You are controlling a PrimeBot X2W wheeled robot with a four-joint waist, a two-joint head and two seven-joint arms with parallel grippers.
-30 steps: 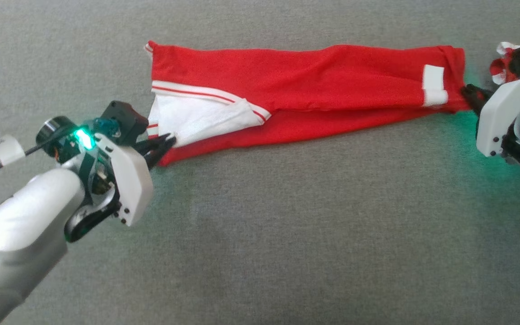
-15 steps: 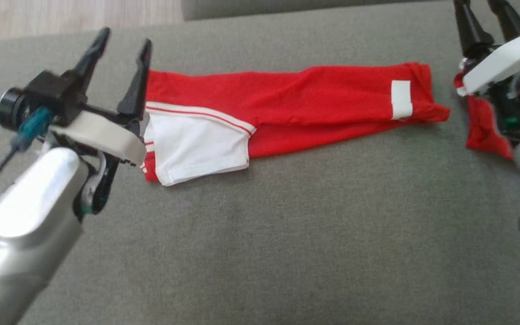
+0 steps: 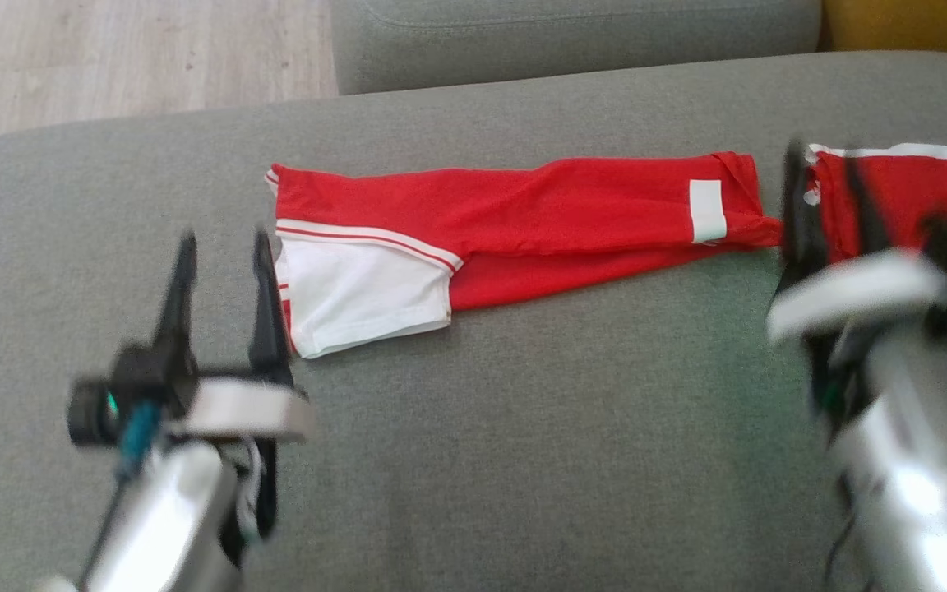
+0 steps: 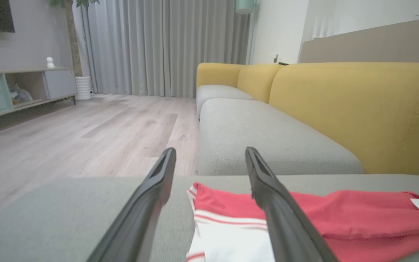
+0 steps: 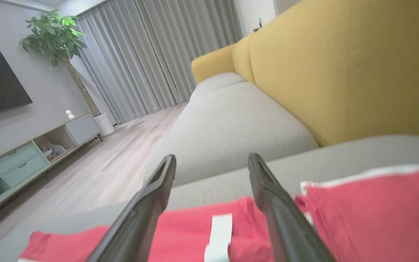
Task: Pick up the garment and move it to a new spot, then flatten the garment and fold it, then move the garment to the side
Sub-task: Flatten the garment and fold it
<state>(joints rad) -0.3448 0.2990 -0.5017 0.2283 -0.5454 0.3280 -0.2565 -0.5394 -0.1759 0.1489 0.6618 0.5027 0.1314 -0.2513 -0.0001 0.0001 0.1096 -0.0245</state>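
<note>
Head view, left to right. Seeing left gripper (image 3: 224, 242) at lower left, fingers spread wide, pinching nothing, hovering just beside the near-left corner of the garment (image 3: 572, 205). Lies as a long folded strip across the grey sofa cushion (image 3: 482, 460): red knit, white panel (image 3: 367, 292) with red-and-white striped trim at the left end, white patch (image 3: 706, 210) near the right end. Reads as thin, soft, light and floppy. Likely to sag and drag on the coarse weave, unlikely to slip. Best taken by pinching the doubled edges at both short ends, corners preferred, all layers together. Further right, blurred right gripper (image 3: 824, 156) likewise spread and empty, just past the strip's right tip, in front of a second red piece (image 3: 909, 185) with white edging. Cannot tell whether joined to the strip.
</note>
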